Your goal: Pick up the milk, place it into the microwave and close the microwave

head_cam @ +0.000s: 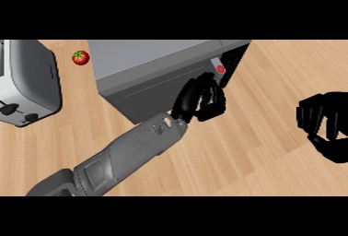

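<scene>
Presently, left robot hand, fingers curled and holding nothing, against microwave door at 12 o'clock: push flat until flush; right robot hand curled, idle at 3 o'clock.

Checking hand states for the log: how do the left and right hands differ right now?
The left hand is extended on its grey forearm up against the microwave door front; the right hand sits at the view's right edge over bare counter, touching nothing. The left forearm shows in full; the right's is out of view. Both are black with curled fingers, and no milk is visible in either.
</scene>
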Available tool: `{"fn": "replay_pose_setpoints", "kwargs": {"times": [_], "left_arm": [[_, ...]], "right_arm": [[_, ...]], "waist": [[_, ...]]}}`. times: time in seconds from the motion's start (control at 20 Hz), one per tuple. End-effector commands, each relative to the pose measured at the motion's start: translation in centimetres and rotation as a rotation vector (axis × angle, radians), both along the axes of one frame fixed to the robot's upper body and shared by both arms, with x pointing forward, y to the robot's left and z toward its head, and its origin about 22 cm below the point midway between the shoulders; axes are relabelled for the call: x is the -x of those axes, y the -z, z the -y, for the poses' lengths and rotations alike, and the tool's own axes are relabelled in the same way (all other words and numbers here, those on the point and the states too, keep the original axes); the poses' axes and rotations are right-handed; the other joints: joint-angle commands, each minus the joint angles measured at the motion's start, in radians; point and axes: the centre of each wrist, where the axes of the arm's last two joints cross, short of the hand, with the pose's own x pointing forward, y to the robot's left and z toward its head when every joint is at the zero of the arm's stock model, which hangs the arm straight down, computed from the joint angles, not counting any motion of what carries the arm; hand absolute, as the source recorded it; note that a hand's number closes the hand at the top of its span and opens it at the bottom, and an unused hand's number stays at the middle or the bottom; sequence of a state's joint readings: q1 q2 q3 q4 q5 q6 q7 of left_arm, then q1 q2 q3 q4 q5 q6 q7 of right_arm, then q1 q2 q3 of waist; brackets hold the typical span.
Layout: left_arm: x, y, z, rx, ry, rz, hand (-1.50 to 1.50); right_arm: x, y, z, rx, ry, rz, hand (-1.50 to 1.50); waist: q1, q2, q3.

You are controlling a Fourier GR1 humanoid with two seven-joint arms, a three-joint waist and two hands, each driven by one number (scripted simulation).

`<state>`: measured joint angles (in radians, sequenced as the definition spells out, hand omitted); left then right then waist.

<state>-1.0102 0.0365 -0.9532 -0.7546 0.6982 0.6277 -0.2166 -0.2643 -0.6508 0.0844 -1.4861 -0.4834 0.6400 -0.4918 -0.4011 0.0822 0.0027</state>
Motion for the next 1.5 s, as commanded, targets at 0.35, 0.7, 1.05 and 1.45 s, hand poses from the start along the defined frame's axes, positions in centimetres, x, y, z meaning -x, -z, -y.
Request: {"fn": "replay_pose_setpoints", "kwargs": {"times": [0.35,0.7,1.05,1.45], "left_arm": [[-0.5,-3.4,2.6,0.051,0.04,0.099,1.5],[-0.3,-2.9,2.5,0.057,0.01,0.105,1.5],[-0.3,-2.8,2.4,0.072,-0.014,0.103,1.5],[-1.0,-2.8,0.1,0.439,-0.237,-0.271,1.5]], "right_arm": [[0.6,-1.8,-3.1,0.012,-0.222,0.05,1.5],[1.2,-2.4,-4.4,0.01,-0.27,0.058,1.5],[2.0,-2.9,-5.2,0.019,-0.3,0.059,1.5],[4.3,0.2,-6.8,0.081,-0.411,-0.116,1.5]], "waist": [[-0.054,-0.001,0.003],[-0.072,-0.001,0.004],[-0.081,-0.003,0.003],[0.0,0.023,-0.018]]}}
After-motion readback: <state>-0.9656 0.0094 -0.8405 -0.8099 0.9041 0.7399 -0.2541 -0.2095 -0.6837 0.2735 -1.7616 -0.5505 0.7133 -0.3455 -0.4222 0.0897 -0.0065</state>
